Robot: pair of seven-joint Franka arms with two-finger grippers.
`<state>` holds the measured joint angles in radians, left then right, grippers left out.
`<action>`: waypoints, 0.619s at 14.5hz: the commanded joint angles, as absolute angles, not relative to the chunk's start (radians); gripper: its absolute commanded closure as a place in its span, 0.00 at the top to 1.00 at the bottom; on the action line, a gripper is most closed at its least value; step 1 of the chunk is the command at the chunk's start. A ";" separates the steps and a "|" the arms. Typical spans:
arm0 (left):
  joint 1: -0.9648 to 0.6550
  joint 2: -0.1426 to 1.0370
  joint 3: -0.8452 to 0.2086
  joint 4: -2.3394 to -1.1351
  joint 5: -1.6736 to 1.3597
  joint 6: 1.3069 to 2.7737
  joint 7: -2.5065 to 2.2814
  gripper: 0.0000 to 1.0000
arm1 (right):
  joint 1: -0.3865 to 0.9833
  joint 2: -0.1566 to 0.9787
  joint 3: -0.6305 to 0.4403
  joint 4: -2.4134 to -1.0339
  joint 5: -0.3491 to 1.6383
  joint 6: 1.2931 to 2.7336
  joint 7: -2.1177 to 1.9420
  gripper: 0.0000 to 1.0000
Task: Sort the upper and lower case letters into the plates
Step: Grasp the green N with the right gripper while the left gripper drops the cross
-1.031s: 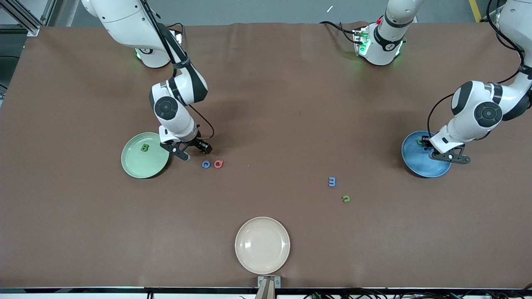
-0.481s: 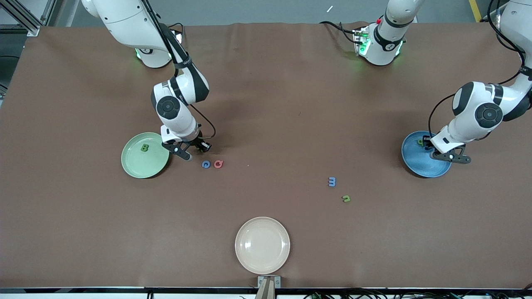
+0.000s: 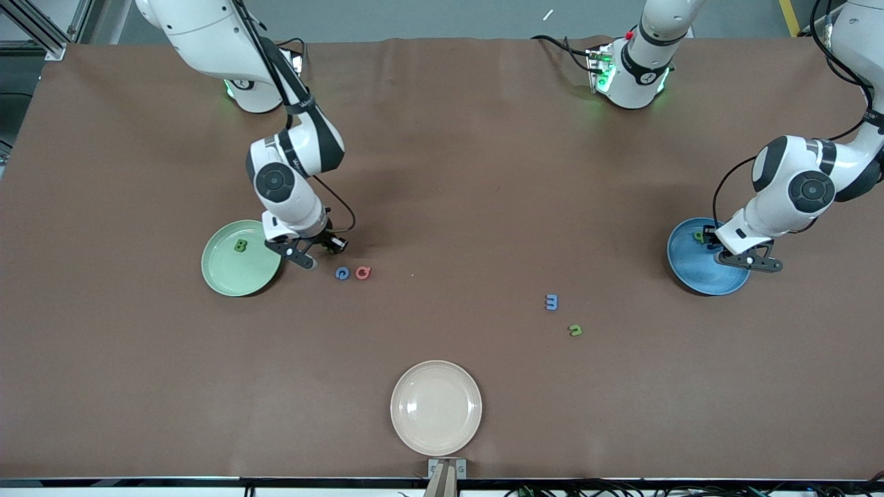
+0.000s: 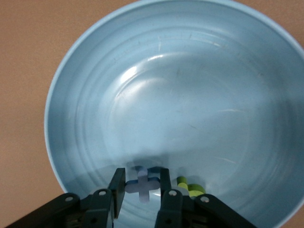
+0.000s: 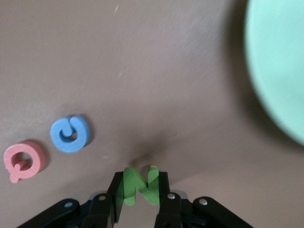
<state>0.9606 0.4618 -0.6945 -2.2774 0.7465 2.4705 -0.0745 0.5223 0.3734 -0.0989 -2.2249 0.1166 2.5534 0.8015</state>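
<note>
At inspection the right gripper [image 5: 138, 190] was over bare table just beside the mint green plate [image 3: 231, 276], on the side toward the middle of the table, its fingers closed on the green N [image 5: 140, 186], which stood upright between them. The green B [image 3: 240, 245] lay inside that plate. The blue G [image 3: 342, 273] and red Q [image 3: 363, 273] lay side by side on the brown table cover [image 3: 442, 172], near the right gripper and apart from the plate, the red one toward the left arm's end. The left gripper [image 4: 142, 187] was over the bright blue plate [image 3: 711, 279] at the left arm's end, its fingers set narrowly either side of the blue t [image 4: 141, 184]; whether they pressed on it or stood just clear could not be determined. A green letter [image 4: 190, 186], taken to be the p, lay in the same plate just beside the t. The blue m [image 3: 551, 301] and green n [image 3: 574, 330] lay on the cover between the middle and the blue plate, the n nearer the front camera. A cream-beige plate [image 3: 436, 407] sat nearest the front camera, with no letter in it
</note>
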 commanded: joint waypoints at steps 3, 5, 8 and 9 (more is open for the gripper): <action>0.968 0.488 -0.690 -2.261 0.781 2.482 -0.061 0.16 | 0.364 0.262 -0.092 -2.246 0.117 2.430 0.554 0.00; 0.968 0.482 -0.690 -2.261 0.781 2.480 -0.058 0.33 | 0.316 0.262 -0.092 -2.253 0.115 2.428 0.476 0.01; 0.968 0.442 -0.696 -2.261 0.778 2.468 -0.055 1.00 | 0.269 0.270 -0.092 -2.269 0.114 2.431 0.393 0.01; 0.966 0.422 -0.704 -2.261 0.764 2.461 -0.057 1.00 | 0.252 0.271 -0.092 -2.276 0.114 2.433 0.370 0.01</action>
